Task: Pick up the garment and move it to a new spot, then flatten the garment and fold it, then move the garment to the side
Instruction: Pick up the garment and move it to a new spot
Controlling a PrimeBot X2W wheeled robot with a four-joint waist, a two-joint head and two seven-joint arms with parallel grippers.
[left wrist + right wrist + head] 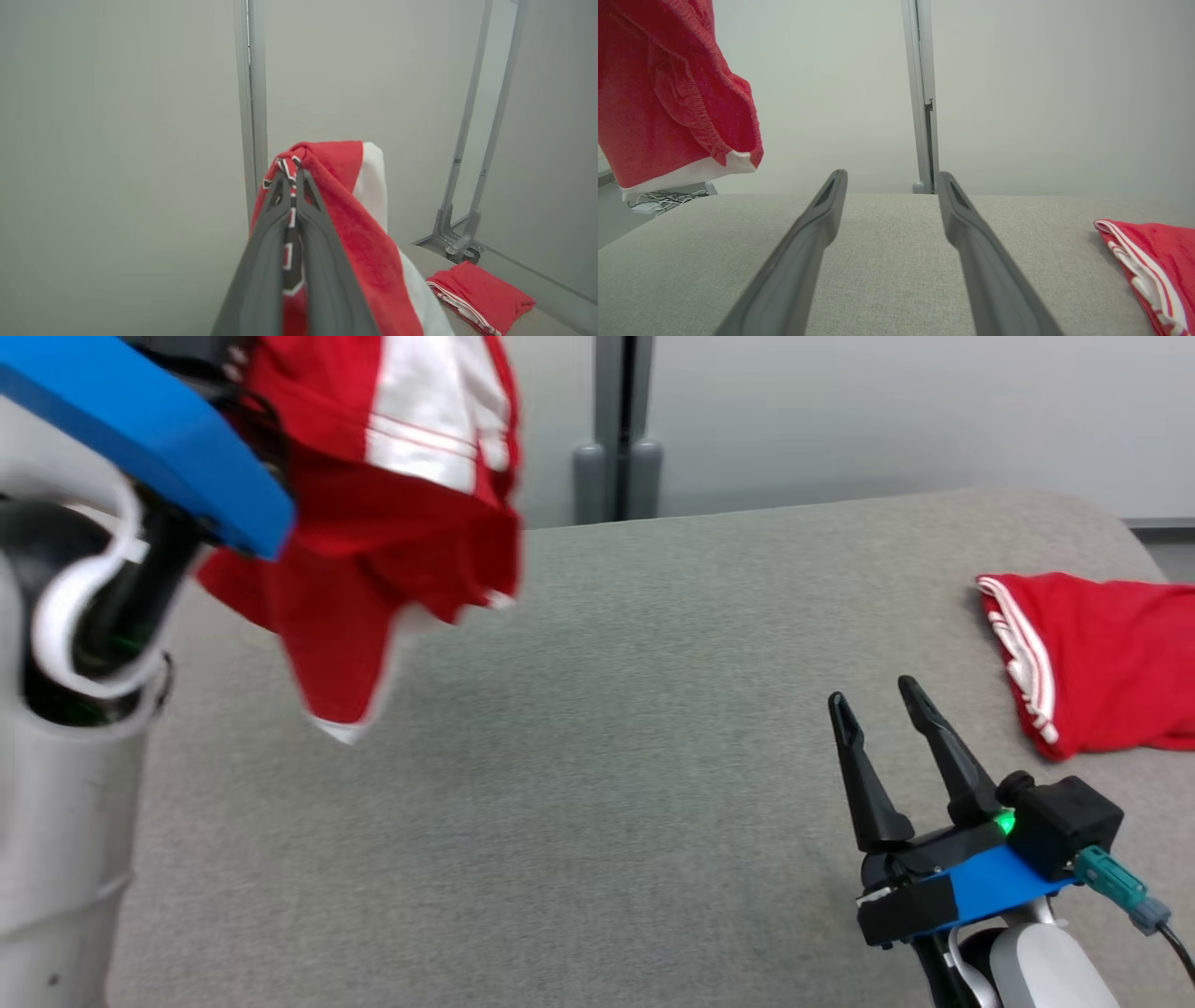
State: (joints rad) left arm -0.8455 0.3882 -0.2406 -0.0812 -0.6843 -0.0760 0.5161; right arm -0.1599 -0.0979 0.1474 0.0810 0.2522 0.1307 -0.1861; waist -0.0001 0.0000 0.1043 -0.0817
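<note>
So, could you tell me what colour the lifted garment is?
The garment is red with white panels; the head view shows it best.

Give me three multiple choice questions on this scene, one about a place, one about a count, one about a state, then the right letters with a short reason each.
1. Where does the folded garment lie?
A. near the right edge of the table
B. mid-table
C. on the floor

2. How many red garments are there?
A. one
B. two
C. three

3. The fingers of the right gripper are:
A. apart, empty
B. shut on cloth
C. shut, empty

Answers:
1 A, it rests at the table's right side.
2 B, the hanging garment clamped in the left gripper, plus the folded one.
3 A, bare table shows between them.
</note>
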